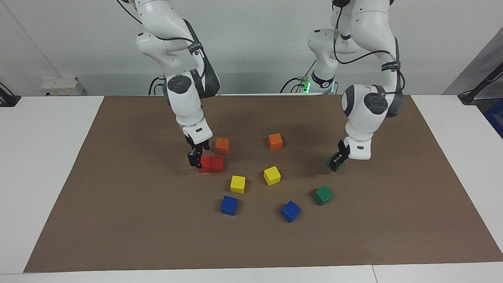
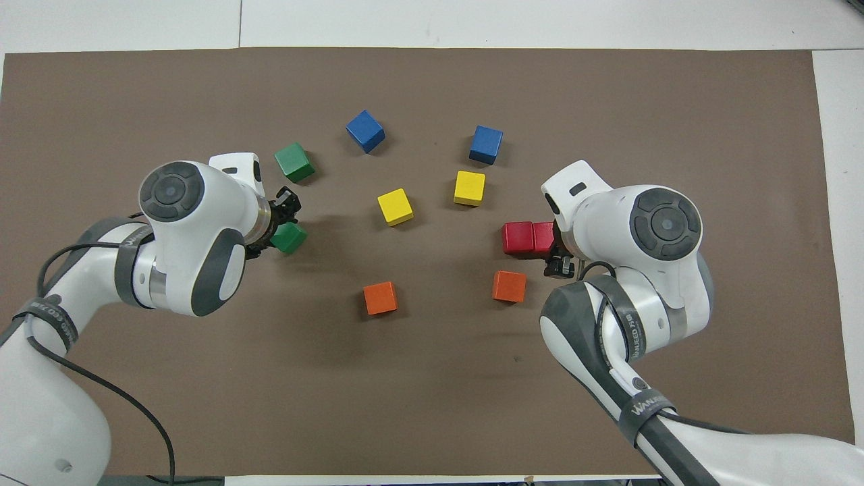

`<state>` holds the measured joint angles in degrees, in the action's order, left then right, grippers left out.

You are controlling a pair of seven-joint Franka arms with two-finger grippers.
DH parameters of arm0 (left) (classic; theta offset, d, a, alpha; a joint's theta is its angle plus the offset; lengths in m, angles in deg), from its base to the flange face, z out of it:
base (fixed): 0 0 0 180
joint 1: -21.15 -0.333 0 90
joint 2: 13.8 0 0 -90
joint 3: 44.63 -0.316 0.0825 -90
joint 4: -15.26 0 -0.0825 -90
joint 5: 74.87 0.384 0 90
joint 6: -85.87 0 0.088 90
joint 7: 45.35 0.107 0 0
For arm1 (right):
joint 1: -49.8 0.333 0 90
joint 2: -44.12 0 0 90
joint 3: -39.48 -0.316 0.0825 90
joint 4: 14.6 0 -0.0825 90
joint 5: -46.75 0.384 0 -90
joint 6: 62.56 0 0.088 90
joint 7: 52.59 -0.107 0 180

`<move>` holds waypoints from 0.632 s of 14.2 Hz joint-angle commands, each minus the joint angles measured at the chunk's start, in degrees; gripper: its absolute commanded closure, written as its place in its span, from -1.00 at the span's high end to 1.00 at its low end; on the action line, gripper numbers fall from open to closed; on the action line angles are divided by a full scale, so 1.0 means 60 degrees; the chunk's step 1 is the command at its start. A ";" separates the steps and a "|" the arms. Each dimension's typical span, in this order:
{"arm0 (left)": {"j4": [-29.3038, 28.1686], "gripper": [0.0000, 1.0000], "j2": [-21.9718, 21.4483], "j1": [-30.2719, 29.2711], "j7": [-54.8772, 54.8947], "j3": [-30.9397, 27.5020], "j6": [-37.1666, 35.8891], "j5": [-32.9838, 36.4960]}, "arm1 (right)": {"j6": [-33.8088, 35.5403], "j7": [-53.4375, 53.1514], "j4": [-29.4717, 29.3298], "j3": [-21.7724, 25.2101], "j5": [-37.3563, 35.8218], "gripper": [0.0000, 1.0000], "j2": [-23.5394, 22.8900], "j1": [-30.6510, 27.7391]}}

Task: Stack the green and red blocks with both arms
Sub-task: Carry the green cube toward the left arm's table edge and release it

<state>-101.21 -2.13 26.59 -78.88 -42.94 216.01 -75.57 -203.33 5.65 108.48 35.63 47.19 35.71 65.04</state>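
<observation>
The left gripper [image 1: 335, 163] is pinched on a green block [image 1: 333, 164], carried just clear of the brown mat [image 1: 118, 216], toward the left arm's end of it. The landmark for this load is the second green block [image 1: 323, 195], which lies on the mat farther from the robots than the held one and slightly toward the table's middle; that is the way the left arm would need to travel, then lower, to stack them.

The right gripper [image 1: 195, 158] stands spread, low at the pair of red blocks [image 1: 210, 164], which touch side by side in a row running along the table. Its fingers reach down at the outer red block [image 1: 204, 164], the one toward the right arm's end. An orange block [image 1: 222, 145] sits just nearer the robots.
</observation>
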 commanded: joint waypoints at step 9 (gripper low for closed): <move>-0.0744 -1.00 0.0250 -0.3250 0.6582 0.0085 0.1365 -0.0279 | -0.0428 0.0372 0.0186 -0.0032 -0.0059 1.00 -0.0325 -0.0123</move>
<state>-104.29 -1.91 7.36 -41.87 -43.11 220.27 -76.31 -204.19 6.21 108.93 35.65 47.18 34.41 64.99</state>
